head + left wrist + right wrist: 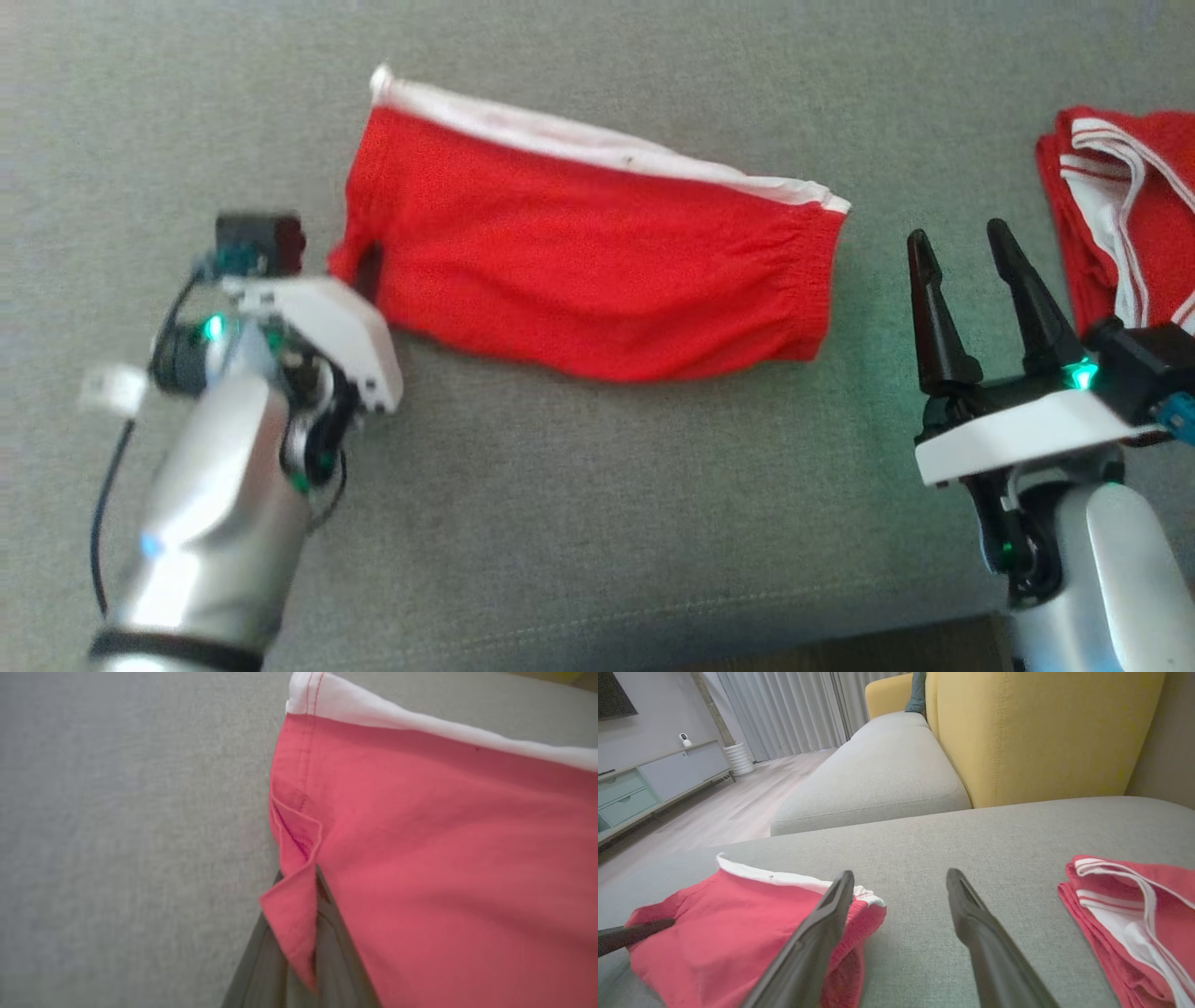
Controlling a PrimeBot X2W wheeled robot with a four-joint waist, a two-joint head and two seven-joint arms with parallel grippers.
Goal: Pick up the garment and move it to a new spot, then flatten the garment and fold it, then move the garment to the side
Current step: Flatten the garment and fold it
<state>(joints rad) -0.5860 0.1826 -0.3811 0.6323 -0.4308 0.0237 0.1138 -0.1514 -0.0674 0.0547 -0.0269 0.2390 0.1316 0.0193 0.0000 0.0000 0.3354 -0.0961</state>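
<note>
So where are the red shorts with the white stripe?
Head view, middle of the grey sofa: the red shorts lie flat, left gripper pinching their left corner, another red pile to their right.

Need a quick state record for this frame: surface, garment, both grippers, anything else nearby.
surface: grey sofa cushion
garment: red with a white strip along its far edge, lying flat across the head view
left gripper: shut on the garment's left edge, pinching a fabric flap
right gripper: open, holding nothing, just off the garment's right end
other: second red garment, folded, at far right, apart from the first
</note>
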